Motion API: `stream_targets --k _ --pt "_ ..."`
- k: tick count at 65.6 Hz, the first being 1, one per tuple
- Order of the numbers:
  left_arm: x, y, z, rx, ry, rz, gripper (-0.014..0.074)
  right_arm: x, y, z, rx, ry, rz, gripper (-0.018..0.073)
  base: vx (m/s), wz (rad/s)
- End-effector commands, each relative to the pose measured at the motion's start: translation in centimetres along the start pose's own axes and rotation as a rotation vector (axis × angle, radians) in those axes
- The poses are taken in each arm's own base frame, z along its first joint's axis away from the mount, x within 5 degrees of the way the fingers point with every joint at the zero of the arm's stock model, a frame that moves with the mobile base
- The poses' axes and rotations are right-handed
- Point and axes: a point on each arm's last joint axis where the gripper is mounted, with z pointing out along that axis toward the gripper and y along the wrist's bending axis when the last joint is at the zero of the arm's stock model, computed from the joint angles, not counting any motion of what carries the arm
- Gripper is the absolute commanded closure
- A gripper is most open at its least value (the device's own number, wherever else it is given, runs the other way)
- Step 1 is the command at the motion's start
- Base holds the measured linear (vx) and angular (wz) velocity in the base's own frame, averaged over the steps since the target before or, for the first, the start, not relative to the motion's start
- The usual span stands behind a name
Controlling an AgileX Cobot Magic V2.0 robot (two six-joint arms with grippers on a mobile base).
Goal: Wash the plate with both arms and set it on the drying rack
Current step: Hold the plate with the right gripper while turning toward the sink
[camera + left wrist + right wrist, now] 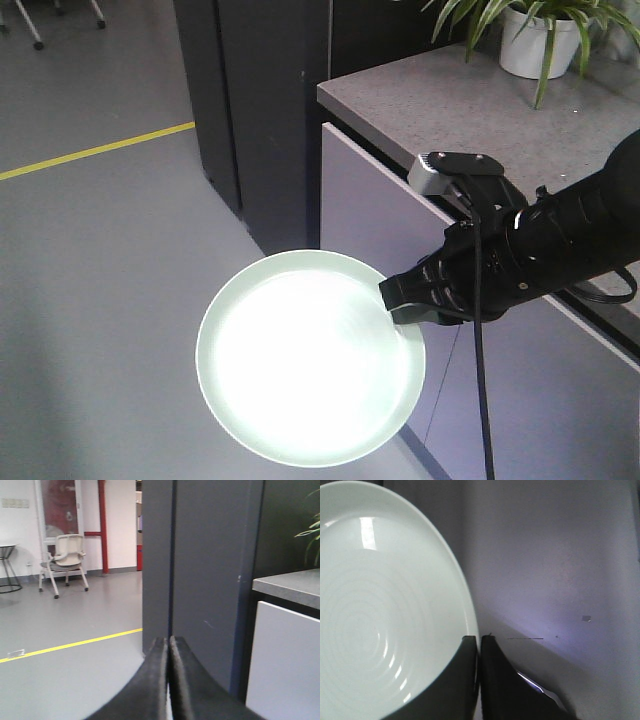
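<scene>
Plate [308, 368] pinched at rim by right gripper [396, 301], over floor [100, 300] nr cabinet [372, 205].

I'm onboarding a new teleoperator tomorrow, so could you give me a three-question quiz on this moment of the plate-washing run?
1. True or false: the left gripper holds the plate.
2. Multiple choice: the right gripper is shut on the plate's A) rim, B) centre, C) nothing, it hangs clear.
3. Short answer: what stands on the grey countertop?
Key: 1 false, it is shut on nothing; 2 A; 3 a potted plant.
</scene>
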Motion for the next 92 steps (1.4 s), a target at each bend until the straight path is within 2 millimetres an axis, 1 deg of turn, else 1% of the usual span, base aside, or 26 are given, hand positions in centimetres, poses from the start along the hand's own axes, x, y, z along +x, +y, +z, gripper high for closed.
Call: stream_targets --k 1,92 --pt "-1.73 -0.05 -0.27 0.002 -0.115 -0.015 0.0603 -0.79 0.80 -1.60 -0.019 -0.091 -0.010 0.0561 0.08 -0.32" --pt "-1.73 -0.05 -0.27 0.002 -0.115 -0.015 0.0603 -0.77 0.81 -1.59 -0.019 -0.089 -0.010 0.0561 0.08 -0.31"
